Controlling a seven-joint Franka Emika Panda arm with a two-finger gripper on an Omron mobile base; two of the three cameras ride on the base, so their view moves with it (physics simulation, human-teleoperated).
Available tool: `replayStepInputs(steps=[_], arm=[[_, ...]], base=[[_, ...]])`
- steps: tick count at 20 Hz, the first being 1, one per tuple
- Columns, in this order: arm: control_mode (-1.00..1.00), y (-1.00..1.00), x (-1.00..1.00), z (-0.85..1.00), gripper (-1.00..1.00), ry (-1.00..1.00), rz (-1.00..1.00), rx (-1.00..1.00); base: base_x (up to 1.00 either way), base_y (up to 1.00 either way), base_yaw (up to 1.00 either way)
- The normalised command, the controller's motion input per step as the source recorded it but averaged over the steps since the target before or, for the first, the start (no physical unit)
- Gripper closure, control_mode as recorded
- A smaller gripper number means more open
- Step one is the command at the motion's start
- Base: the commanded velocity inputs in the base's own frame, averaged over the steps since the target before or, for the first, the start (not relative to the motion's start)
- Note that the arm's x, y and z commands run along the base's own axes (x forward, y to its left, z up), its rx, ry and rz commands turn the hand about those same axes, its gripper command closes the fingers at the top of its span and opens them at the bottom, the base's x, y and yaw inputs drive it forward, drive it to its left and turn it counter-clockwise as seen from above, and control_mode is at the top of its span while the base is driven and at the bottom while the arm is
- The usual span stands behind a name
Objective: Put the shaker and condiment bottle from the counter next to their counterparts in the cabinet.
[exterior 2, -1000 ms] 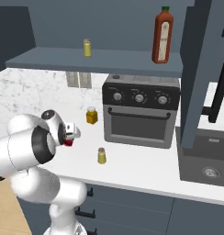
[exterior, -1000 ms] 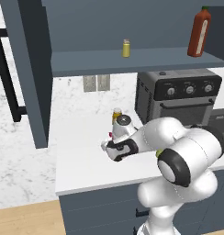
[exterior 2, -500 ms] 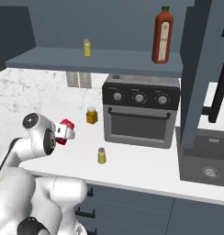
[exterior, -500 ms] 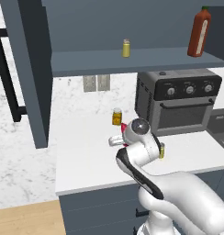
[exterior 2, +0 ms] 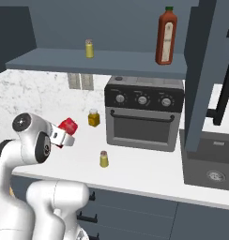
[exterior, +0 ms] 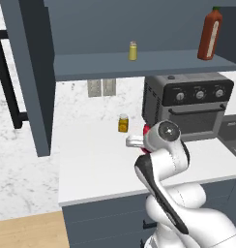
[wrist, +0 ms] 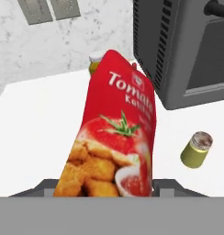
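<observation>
Progress looks to me like less than half: nothing new has reached the cabinet shelf (exterior: 139, 65) yet. From the left base camera I see the shelf holding just the counterparts, the small yellow shaker with the pale cap (exterior: 133, 51) and the tall sauce bottle (exterior: 209, 34), well apart from each other; a red sliver of the condiment bottle (exterior: 146, 131) peeks from behind the wrist, above the counter (exterior: 95, 164), near the orange jar (exterior: 123, 123). From the right base camera the bottle (exterior 2: 67, 125) sits at the gripper (exterior 2: 64, 133), lifted clear of the worktop, while the shaker (exterior 2: 103, 159) stands untouched on the counter in front of the toaster oven (exterior 2: 143, 117). From the hand camera the bottle (wrist: 114, 147) fills the space between the fingers (wrist: 166, 187), which are clamped on its lower end, so I count it as held. Left to do, as I judge it: carry the bottle up beside the tall sauce bottle, then fetch the shaker and set it by its twin.
</observation>
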Motion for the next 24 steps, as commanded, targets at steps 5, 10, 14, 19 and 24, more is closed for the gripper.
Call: replayStepInputs(steps=[5,10,14,19,24], arm=[[-1.0,-0.12,-0.36,0.72,1.0,0.0,-0.14,0.12],[-1.0,-0.07,-0.38,0.73,1.0,-0.04,-0.11,0.06],[-1.0,-0.03,-0.36,0.77,1.0,-0.07,-0.1,0.03],[-1.0,0.0,-0.29,0.82,1.0,-0.09,-0.09,0.01],[-1.0,0.0,-0.14,0.81,1.0,-0.04,-0.03,0.04]], base=[[0.0,0.0,0.0],[0.0,0.0,0.0],[0.0,0.0,0.0],[0.0,0.0,0.0],[0.0,0.0,0.0]])
